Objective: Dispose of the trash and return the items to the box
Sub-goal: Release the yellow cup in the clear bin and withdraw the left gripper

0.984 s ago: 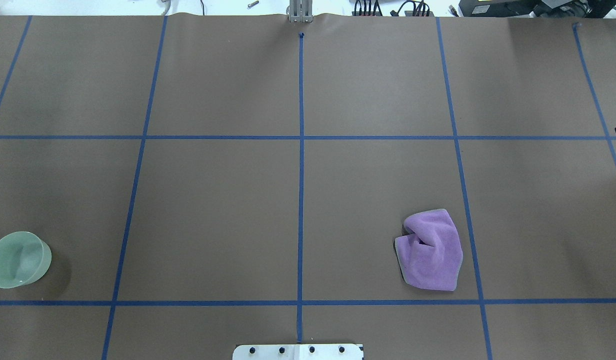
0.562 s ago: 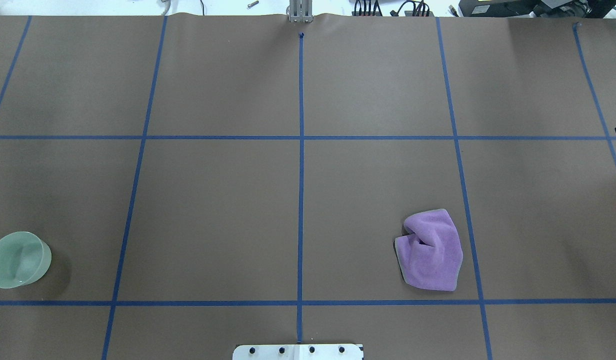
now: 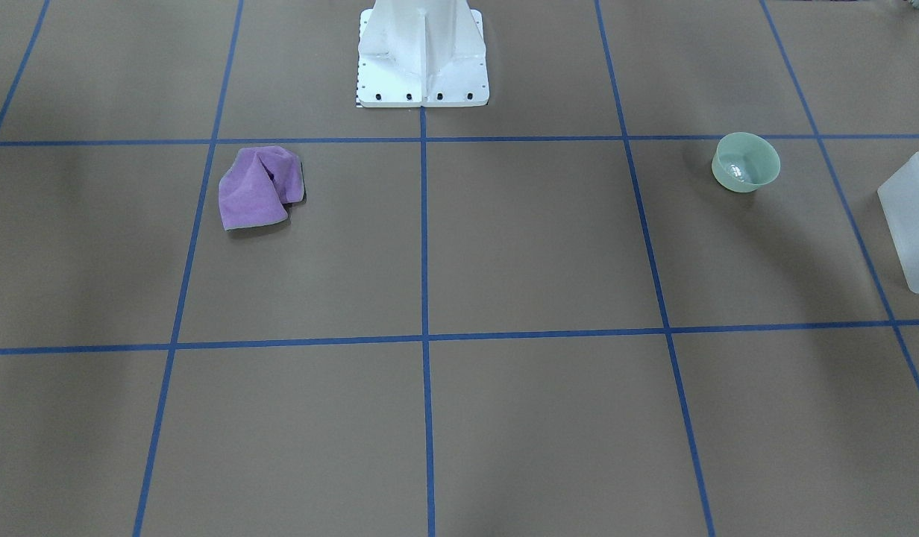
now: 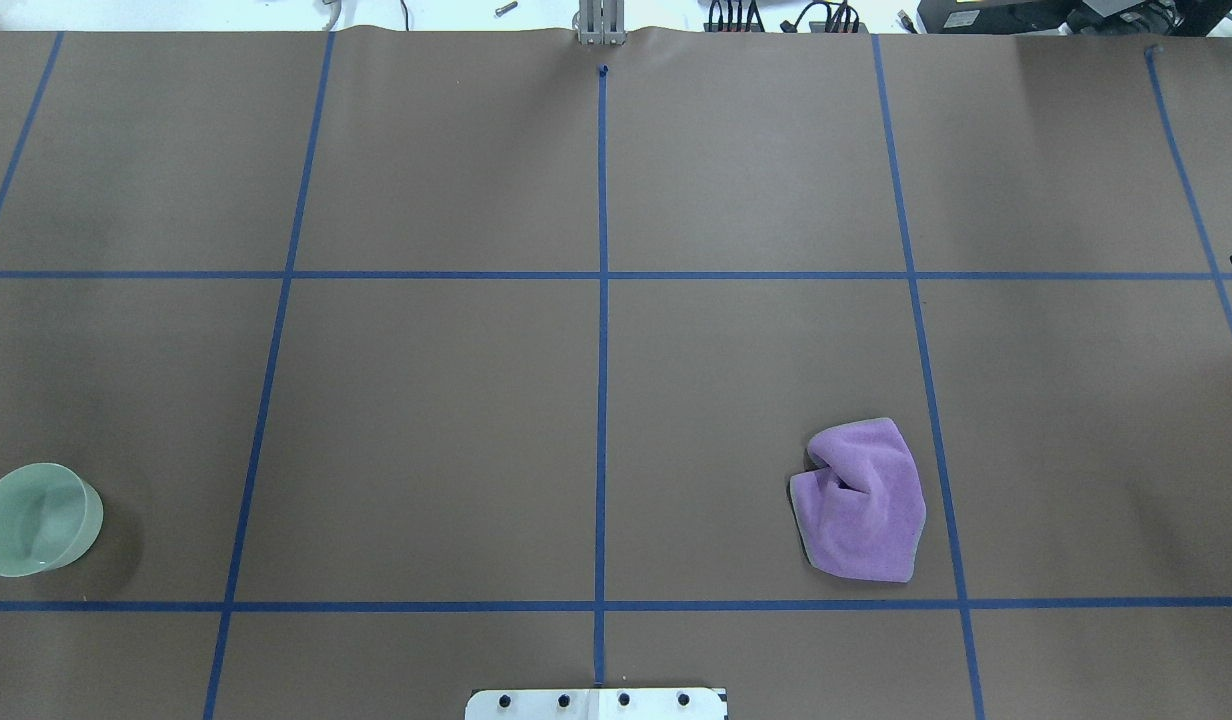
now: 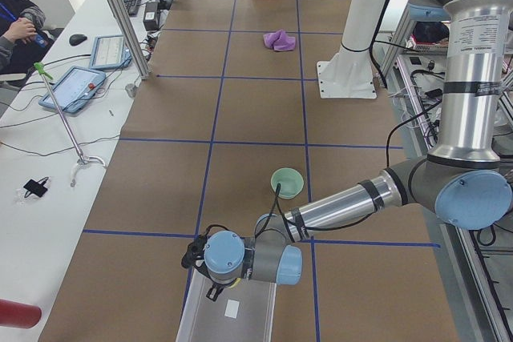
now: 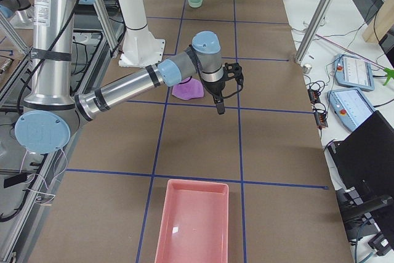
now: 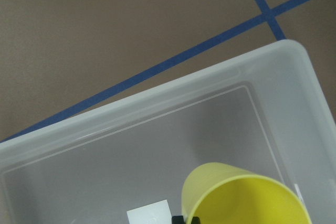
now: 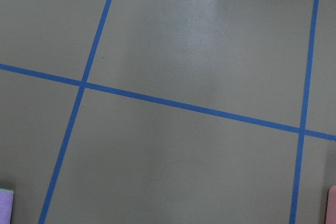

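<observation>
The small tapered yellow plastic cup showed at six o'clock in the left wrist view, within the rim of the frosted translucent white plastic bin. The left gripper most likely held it, its jaws nearly closed, and the right gripper was empty, though how wide it stood could not be told. A low release clear of the walls seemed best. The overhead view missed bin and cup, showing only the pale green round bowl at eight o'clock and the purple cloth at four o'clock.

Box cut by frame edge, yellow cup cropped below
</observation>
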`<state>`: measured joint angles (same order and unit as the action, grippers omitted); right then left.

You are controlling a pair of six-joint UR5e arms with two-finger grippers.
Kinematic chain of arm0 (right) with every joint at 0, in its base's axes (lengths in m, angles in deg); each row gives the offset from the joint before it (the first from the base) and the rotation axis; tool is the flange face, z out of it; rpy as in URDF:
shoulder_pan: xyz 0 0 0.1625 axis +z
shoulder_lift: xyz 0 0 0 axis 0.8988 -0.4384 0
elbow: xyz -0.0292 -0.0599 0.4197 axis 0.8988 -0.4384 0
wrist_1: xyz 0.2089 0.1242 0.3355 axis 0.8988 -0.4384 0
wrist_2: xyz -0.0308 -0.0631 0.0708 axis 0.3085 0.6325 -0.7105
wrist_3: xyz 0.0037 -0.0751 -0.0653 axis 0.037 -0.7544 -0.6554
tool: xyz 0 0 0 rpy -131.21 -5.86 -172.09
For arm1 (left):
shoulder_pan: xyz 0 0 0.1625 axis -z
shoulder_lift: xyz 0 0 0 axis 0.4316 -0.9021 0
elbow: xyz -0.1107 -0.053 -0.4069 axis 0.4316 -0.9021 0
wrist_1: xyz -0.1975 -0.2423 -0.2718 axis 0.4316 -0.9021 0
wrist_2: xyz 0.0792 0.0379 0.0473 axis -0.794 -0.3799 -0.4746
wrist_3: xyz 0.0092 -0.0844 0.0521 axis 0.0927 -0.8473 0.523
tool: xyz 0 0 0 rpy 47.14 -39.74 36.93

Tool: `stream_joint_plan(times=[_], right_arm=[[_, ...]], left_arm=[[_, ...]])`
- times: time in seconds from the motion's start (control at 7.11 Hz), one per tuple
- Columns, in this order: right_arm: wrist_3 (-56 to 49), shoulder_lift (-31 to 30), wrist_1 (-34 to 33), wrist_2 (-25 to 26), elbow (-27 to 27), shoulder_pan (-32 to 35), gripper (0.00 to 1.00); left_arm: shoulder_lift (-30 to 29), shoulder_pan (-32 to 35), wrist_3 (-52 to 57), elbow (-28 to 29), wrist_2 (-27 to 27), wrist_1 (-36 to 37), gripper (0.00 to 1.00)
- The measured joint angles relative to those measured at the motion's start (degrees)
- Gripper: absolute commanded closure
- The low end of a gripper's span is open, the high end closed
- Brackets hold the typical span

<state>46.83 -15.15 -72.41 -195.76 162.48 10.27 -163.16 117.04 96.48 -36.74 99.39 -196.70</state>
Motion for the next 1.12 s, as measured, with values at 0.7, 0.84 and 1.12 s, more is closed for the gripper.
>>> stream_joint_plan(times=[0.7, 0.84, 1.12], right_arm=[[0.00, -0.02, 0.00, -0.05, 0.00, 0.00, 0.00], [0.00, -0.02, 0.00, -0.09, 0.00, 0.00, 0.00], [0.00, -0.05, 0.00, -0.16, 0.00, 0.00, 0.00]], left_arm=[[-0.29, -0.28, -0.91, -1.46, 2.47, -1.20, 0.02], [-0.42, 1.15, -1.11, -5.04, 3.80, 3.09, 0.02], [1.93, 3.72, -5.37, -24.14, 3.90, 22.29, 0.02]])
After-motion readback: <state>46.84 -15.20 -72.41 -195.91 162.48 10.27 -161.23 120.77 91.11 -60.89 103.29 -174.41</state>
